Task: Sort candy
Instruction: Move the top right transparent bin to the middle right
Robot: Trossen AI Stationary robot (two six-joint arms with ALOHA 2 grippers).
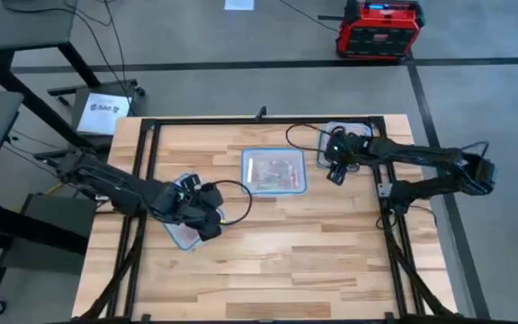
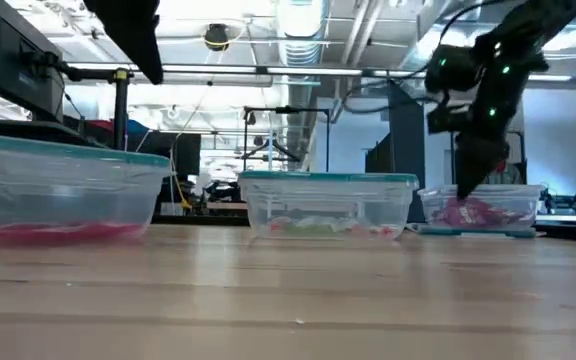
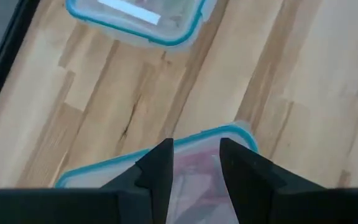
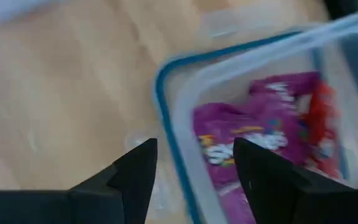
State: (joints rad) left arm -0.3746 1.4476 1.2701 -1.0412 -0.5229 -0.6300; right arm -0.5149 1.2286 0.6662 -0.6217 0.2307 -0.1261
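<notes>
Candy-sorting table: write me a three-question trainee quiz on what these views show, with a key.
1. True or false: the right gripper is open beside the teal-rimmed clear plastic container of purple and red candy packets.
2. How many clear plastic containers stand on the wooden table?
A. two
B. three
C. four
3. Fill in: the left gripper hovers open over the ____ container, counting from the robot's own side.

Key:
1. True; the wrist view shows a clear gap between its fingers at the container's rim.
2. B; left, middle container and right.
3. left.
</notes>
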